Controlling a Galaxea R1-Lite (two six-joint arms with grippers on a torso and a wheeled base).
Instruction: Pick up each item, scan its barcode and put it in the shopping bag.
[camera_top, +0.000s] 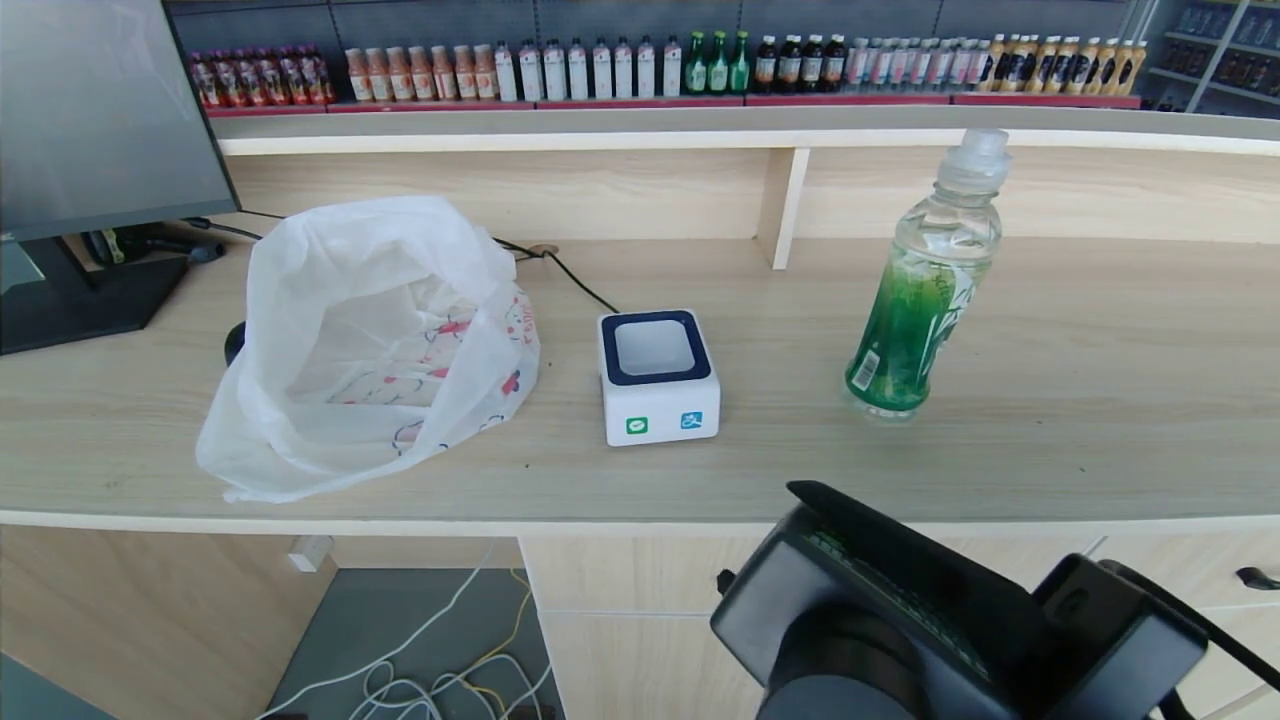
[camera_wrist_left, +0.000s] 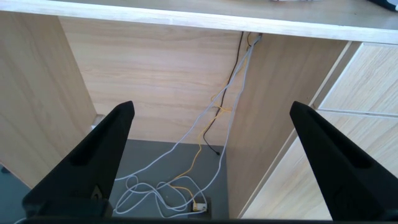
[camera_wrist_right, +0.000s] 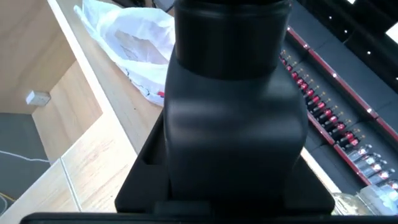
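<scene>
Left gripper (camera_wrist_left: 211, 109) below near edge of surface (camera_top: 1100, 420), wide open, empty. Right arm (camera_top: 960, 620) low at near edge, right gripper partly closed, holding a black object. Mid-surface: shopping bag (camera_top: 370, 350) open toward left edge, scanner (camera_top: 658, 378) centre, bottle (camera_top: 925, 290) upright toward right edge.

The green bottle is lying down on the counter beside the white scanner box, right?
No. The green bottle is standing upright on the counter beside the white scanner box, not lying down; the head view shows it.
</scene>
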